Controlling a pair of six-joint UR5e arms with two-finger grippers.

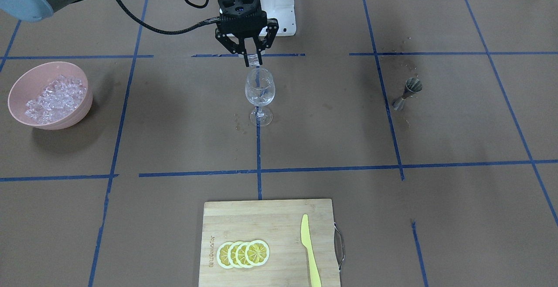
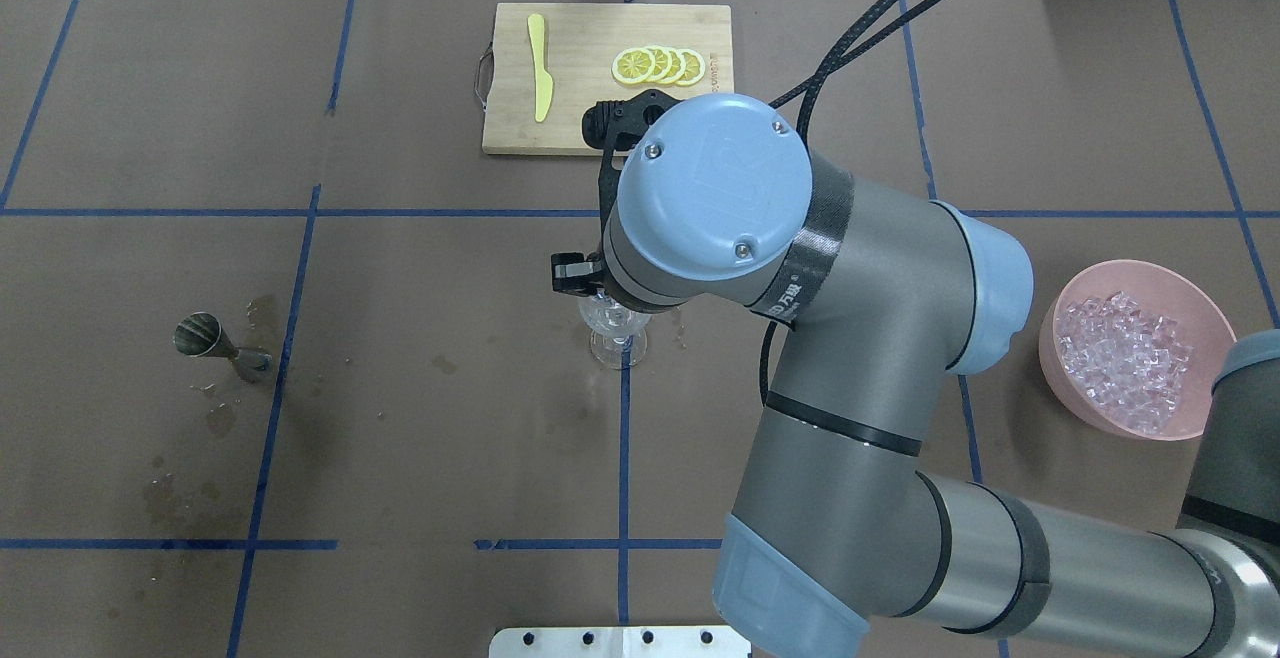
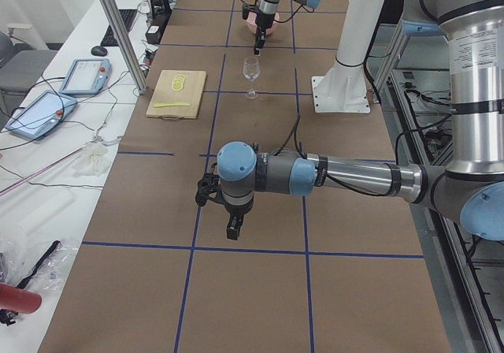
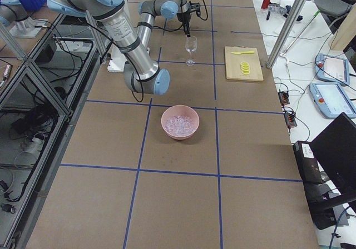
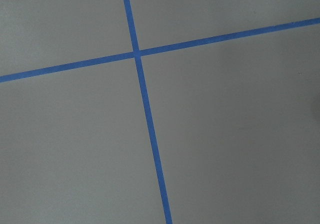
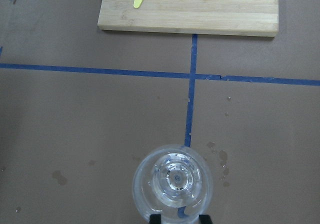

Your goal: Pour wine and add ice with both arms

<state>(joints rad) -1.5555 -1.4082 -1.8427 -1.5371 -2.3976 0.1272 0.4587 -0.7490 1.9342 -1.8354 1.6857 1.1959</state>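
— One cube (image 1: 253,61) is all you have in the air. Your right end effector (image 1: 251,56) is clenched on it, fingers pointing down, just above the rim of the glass (image 1: 260,90).

— Agreed. The glass stands upright mid-desk (image 1: 174,125) on a blue tape line, so your cube looks lined up over its mouth.

— As for how much is done, your jigger (image 1: 407,93) stands alone, well off toward the robot's left, with wet marks on the paper around it. I'd judge your pour is finished. Still, I see no coloured liquid in the glass, only clear glints low in it.

— Those glints could be liquid or cubes already inside. Your right wrist view looks straight down into it and doesn't settle that either.

— The ice (image 1: 54,97) is heaped in the pink bowl (image 1: 83,108) on the robot's right, well apart from the glass. The bowl looks nearly full, so few cubes can have gone.

— Your left end effector (image 3: 234,228) hangs over bare desk, far from every object. Only the side view shows it, so you can't tell whether it is released or clenched.

— As I read it, what's left for you is to let this cube drop into the glass, then perhaps fetch others from the bowl.

— The lemon slices (image 1: 243,254) and knife (image 1: 309,247) lie on the board (image 1: 261,217), and your task doesn't call for them.
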